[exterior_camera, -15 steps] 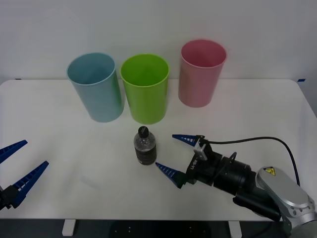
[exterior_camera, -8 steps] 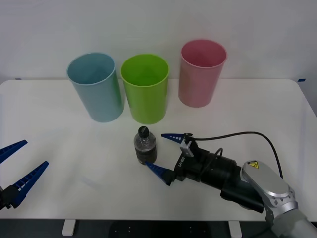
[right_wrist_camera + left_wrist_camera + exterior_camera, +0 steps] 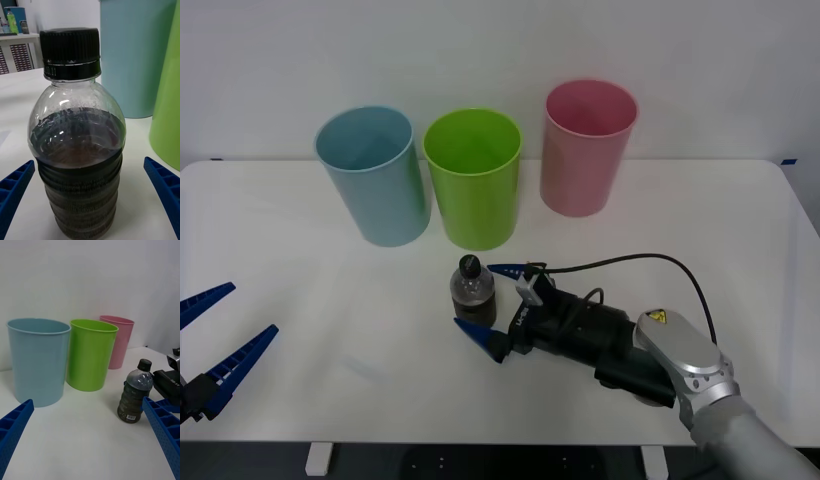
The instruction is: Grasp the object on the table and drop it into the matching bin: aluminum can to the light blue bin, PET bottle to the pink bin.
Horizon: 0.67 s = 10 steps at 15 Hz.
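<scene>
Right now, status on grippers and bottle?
Right gripper open, straddling upright PET bottle, not closed. Left gripper open, parked at table edge. Pink bin path unobstructed.

A yellow triangular warning sign (image 3: 652, 318) stands on the right arm's silver wrist housing, behind the right gripper (image 3: 488, 300). The white print on the gripper's black mount reads "RB-Y1".
</scene>
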Motion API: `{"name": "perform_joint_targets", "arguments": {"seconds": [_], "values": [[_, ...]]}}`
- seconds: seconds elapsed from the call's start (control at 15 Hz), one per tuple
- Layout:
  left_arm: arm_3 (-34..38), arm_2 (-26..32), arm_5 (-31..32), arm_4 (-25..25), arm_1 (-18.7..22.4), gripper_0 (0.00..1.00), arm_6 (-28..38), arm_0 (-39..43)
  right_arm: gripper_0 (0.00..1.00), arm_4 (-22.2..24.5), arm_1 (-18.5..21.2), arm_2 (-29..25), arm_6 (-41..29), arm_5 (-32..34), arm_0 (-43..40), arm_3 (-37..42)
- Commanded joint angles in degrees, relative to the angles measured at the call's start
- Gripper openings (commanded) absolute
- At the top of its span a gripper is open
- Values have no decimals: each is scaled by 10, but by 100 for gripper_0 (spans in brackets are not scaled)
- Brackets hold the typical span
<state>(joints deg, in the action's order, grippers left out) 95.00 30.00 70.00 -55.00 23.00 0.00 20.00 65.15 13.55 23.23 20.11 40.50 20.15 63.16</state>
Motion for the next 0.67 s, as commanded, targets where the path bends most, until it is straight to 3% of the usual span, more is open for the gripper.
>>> {"name": "perform_joint_targets", "arguments": {"seconds": [0.07, 0.6, 0.67], "values": [[0, 0, 0, 0, 0, 100, 0, 0, 100, 0, -13, 2, 8, -4, 16, -23], [0, 0, 0, 0, 0, 100, 0, 0, 100, 1, -19, 9, 13, -20, 23, -27], [0, 0, 0, 0, 0, 100, 0, 0, 80, 0, -19, 10, 15, -21, 23, -27]]}}
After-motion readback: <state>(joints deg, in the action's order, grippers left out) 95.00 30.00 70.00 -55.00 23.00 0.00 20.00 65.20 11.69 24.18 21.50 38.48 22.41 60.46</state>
